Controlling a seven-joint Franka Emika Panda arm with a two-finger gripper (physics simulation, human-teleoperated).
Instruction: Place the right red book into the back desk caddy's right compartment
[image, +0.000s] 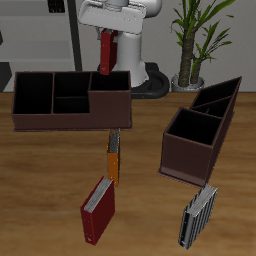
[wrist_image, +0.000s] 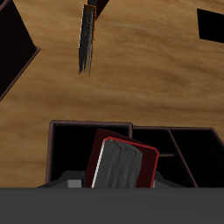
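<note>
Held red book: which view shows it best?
Wrist view: the red book fills the foreground, cover and pale page edges clear, above the back desk caddy. Exterior view shows it small, hanging under the gripper.

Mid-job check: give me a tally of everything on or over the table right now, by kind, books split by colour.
Red books: 2, one in the gripper above the back desk caddy, namely the right red book, and one red book on the table
Orange book: 1
Grey-and-black striped book: 1
Desk caddies: 2, the back one and the slanted-top caddy
Total: 6
</note>
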